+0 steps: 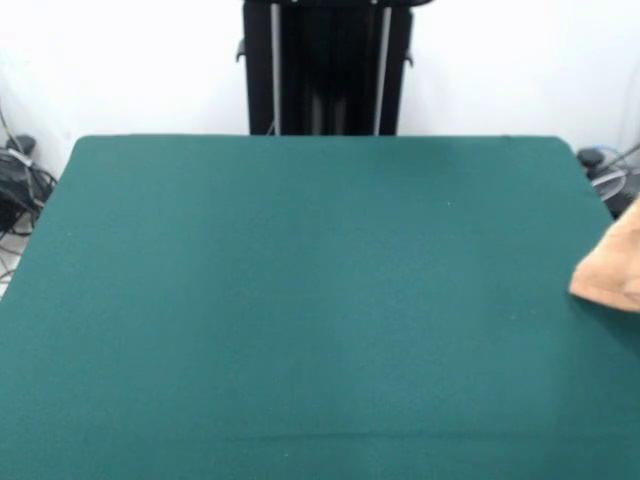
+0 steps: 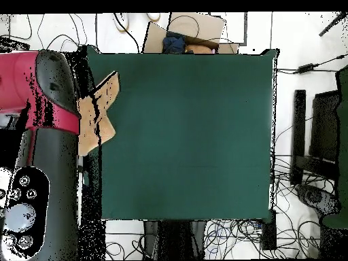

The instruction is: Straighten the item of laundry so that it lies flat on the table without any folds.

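A white wall backs the green table (image 1: 300,300), and from the front I see only the towel (image 1: 612,268) poking in at the table's right edge, probably because it hangs off the side. From overhead, the towel (image 2: 95,112) straddles the table's left edge beside my arm (image 2: 47,122); the gripper's opening I cannot tell.

Front view low across the table (image 1: 300,320) facing the pedestal (image 1: 327,65) at the far edge, overhead view straight down from high up, base at bottom, both sharing the green tabletop and towel (image 1: 612,262)
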You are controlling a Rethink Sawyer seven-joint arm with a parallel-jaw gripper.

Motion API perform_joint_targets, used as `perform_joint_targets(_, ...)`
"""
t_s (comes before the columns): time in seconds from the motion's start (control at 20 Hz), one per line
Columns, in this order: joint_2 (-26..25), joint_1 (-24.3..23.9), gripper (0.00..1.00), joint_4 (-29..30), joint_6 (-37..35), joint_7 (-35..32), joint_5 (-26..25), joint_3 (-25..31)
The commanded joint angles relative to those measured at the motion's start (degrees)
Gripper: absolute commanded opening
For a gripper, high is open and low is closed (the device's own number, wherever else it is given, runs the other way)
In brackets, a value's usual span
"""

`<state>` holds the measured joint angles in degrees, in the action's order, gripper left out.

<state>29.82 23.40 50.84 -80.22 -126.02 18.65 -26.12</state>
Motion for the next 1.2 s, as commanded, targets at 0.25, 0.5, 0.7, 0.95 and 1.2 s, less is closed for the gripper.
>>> perform_joint_targets(0.25,-6.66,2.16,0.00,-5.94,-6.67,-25.75,1.29,1.04)
perform_joint_targets(0.5,-5.72,2.00,0.00,-5.45,-7.20,-26.65,1.36,1.04)
perform_joint_targets(0.7,-7.12,2.43,0.00,-8.55,-8.69,-29.07,2.14,1.30)
perform_joint_targets(0.95,-7.14,2.65,0.00,-9.32,-9.53,-30.09,2.44,1.33)
perform_joint_targets(1.2,-7.82,3.22,0.00,-11.21,-10.90,-32.34,2.99,1.27)
